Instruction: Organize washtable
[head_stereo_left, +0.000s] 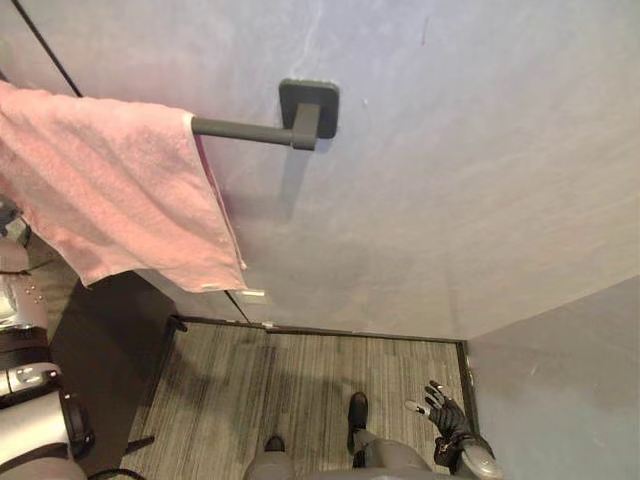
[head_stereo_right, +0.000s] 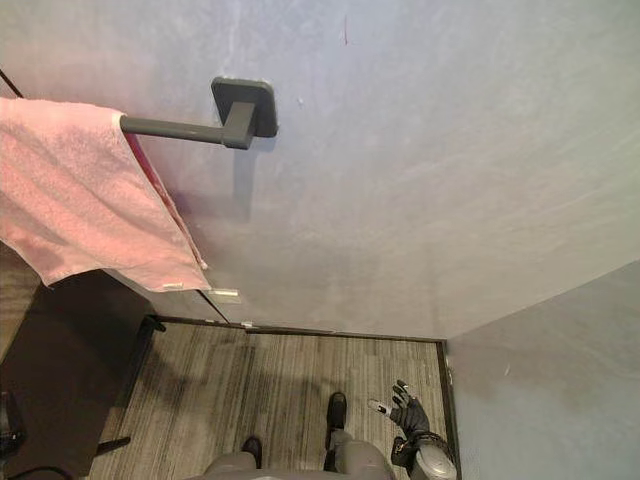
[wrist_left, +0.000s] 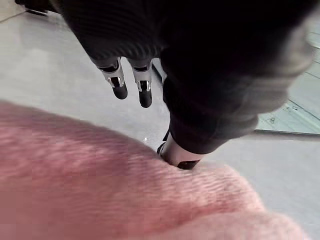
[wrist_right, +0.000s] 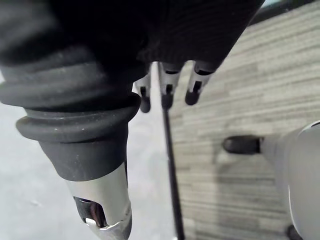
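Note:
A pink towel hangs over a dark bar that is fixed to the grey wall by a square mount. In the left wrist view the same towel lies close under my left hand. Its fingers are straight above the cloth, and the thumb touches the towel's edge. My right hand hangs low at the right, near the floor, far from the towel. Its fingers are spread and relaxed and hold nothing.
The grey wall stands close in front. A dark cabinet side is below the towel at the left. A grey partition closes the right side. Striped wood-look floor lies below.

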